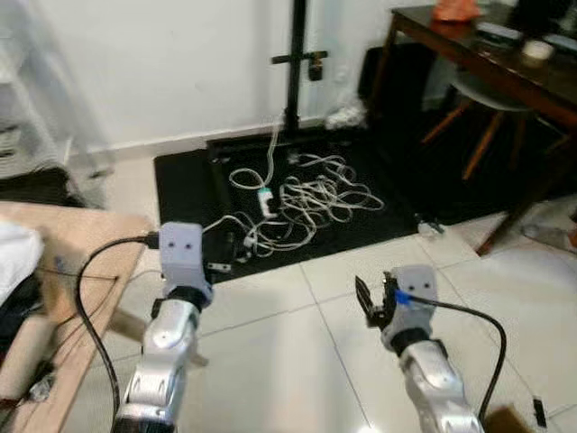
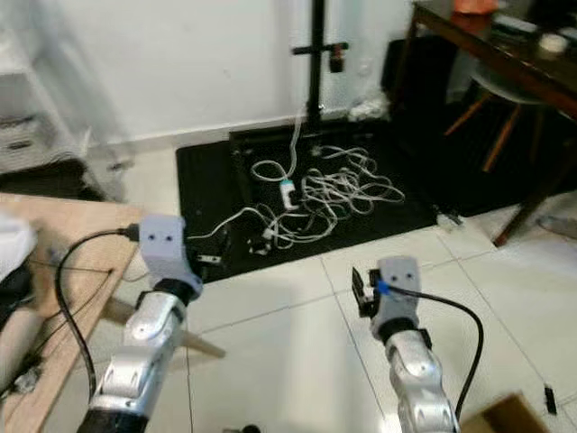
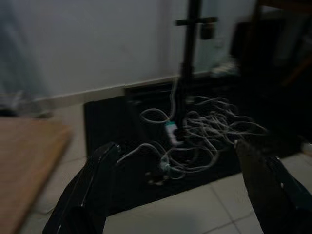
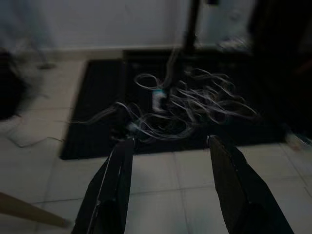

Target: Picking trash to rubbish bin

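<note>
Hovering over white tiles, the left gripper [image 3: 180,195] and right gripper [image 4: 170,190] gape, both empty. Tangled white cables [image 1: 311,203] (apparently with a power strip) lie on a black mat [image 1: 185,194] ahead.

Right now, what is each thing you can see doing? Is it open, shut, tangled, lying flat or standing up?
Left hand: open, holding nothing, raised over the floor.
Right hand: open, holding nothing, raised over the floor.
White cables: tangled in a loose heap on the black mat.
Black mat: lying flat on the tiled floor.
Black stand: standing upright on the mat.
Wooden table: standing at the robot's left.
</note>
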Robot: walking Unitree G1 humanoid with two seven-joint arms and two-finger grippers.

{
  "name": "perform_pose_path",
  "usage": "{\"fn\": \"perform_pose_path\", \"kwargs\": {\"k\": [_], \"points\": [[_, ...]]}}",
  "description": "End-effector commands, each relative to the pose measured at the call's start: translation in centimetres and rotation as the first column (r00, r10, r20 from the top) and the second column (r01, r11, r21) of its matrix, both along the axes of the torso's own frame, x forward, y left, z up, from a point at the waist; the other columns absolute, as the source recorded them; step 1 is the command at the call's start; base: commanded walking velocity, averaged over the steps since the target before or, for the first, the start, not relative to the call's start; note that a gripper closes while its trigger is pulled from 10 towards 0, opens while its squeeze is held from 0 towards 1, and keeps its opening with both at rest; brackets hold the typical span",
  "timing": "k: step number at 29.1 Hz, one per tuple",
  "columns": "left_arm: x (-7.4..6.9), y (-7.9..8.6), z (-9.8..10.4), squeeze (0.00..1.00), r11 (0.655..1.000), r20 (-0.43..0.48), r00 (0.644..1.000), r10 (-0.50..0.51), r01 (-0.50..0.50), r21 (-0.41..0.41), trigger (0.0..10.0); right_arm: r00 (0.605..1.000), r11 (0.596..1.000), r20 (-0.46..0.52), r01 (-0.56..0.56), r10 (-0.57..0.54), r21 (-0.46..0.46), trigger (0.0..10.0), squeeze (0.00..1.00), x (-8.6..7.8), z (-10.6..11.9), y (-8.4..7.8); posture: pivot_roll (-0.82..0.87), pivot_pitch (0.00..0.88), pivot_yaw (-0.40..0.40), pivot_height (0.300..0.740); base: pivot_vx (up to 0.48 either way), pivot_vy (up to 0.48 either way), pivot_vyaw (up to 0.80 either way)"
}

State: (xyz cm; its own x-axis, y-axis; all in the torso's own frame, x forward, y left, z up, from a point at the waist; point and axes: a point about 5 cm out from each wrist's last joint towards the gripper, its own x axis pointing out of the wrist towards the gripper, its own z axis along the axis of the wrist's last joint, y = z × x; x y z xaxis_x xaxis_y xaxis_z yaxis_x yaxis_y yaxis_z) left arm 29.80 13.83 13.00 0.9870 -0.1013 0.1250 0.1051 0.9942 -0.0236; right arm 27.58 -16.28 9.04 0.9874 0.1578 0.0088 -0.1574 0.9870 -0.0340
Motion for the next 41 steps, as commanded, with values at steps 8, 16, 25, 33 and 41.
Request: {"fn": "perform_pose_path", "kwargs": {"k": [8,16,25,33,41], "points": [[-0.22,-0.45,0.03,0.00,1.000,0.007,1.000,-0.026,0.026,-0.009,10.0,0.999,1.000,-0.039,0.014,-0.014,0.005,10.0,0.00,-0.46,-0.79,-0.38,-0.04,0.142,-0.018,0.740,0.000,0.000,0.80],[-0.30,-0.65,0.17,0.00,0.999,0.012,0.999,-0.045,0.046,-0.017,10.0,0.998,0.996,-0.030,0.050,-0.048,0.067,10.0,0.00,-0.54,-0.72,-0.63,-0.04,0.147,-0.017,0.740,0.000,0.000,0.46],[-0.25,-0.62,0.32,0.00,0.998,0.014,0.998,-0.055,0.055,-0.027,10.0,0.999,0.997,-0.030,0.041,-0.039,0.069,10.0,0.00,-0.62,-0.70,-0.39,-0.04,0.156,-0.012,0.740,0.000,0.000,0.00],[-0.41,-0.85,0.42,0.00,0.996,0.014,0.997,-0.075,0.076,-0.043,10.0,0.999,0.996,-0.033,0.045,-0.042,0.079,10.0,0.00,-0.63,-0.74,-0.40,-0.04,0.156,-0.012,0.740,0.000,0.000,0.00],[-0.40,-0.99,0.47,0.00,0.995,0.014,0.996,-0.085,0.085,-0.049,10.0,0.998,0.995,-0.035,0.048,-0.045,0.082,10.0,0.00,-0.66,-0.79,-0.43,-0.04,0.156,-0.012,0.740,-0.340,0.000,0.00]]}}
